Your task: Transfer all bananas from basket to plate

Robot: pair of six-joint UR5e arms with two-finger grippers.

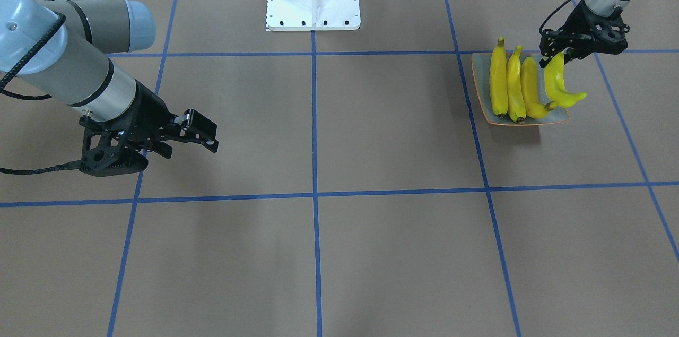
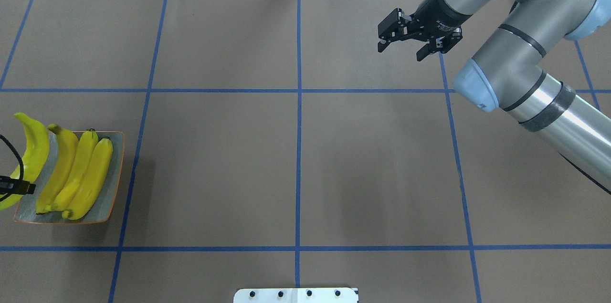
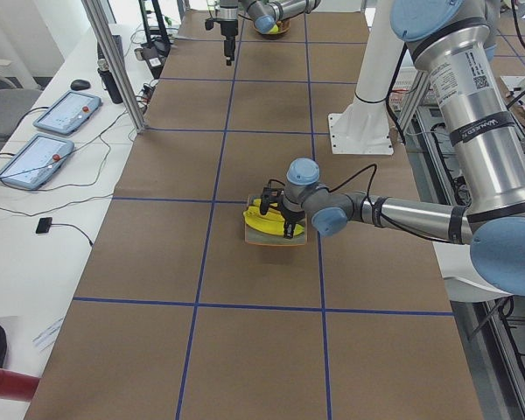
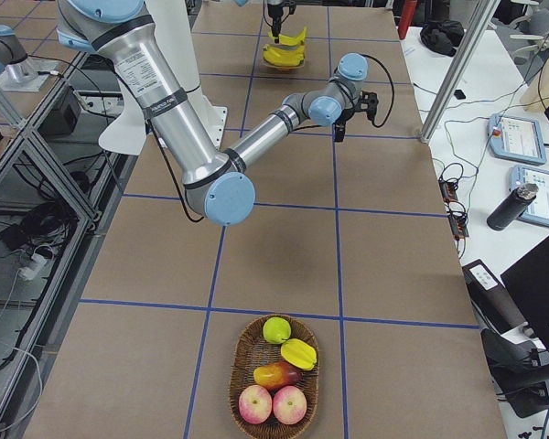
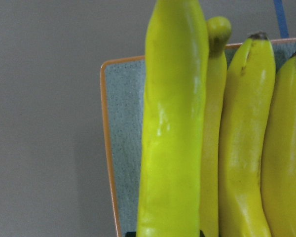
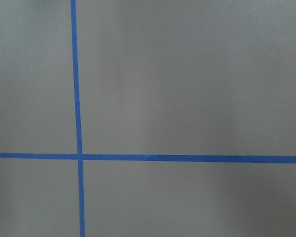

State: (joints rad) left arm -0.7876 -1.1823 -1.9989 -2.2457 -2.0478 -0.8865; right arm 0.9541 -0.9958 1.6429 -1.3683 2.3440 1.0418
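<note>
While three bananas (image 1: 514, 85) lie side by side on the plate (image 1: 481, 79), roughly parallel and touching each other, the fourth banana (image 1: 559, 85) is pinched at one end by the left gripper (image 1: 556, 58). That one looks a bit greener than the rest. It hangs at a tilt over the plate's outer side, next to the row, and its free tip pokes out past the rim. Whether it's touching the plate or the neighbouring banana is hard to call from any angle. The left wrist camera is basically all banana, with a strip of grey-green plate and the orange rim beside it, and the gripper's fingers barely show there.

The plate sits on the brown bench (image 1: 371, 140) well out on the robot's left side, in one of the squares marked off with blue tape.

The right gripper (image 2: 400, 51) is way off on the other half of the bench, nowhere near the plate. It hovers above the bare bench with its fingers spread apart and nothing between them. Its wrist camera only sees bare bench and a crossing of blue tape lines.

Down at the far right end of the bench sits a wicker basket (image 4: 234, 384). It holds two reddish apples (image 4: 256, 402), a mango-looking fruit (image 4: 274, 375), a yellow star-shaped one (image 4: 297, 352) and a green round one (image 4: 275, 329).
</note>
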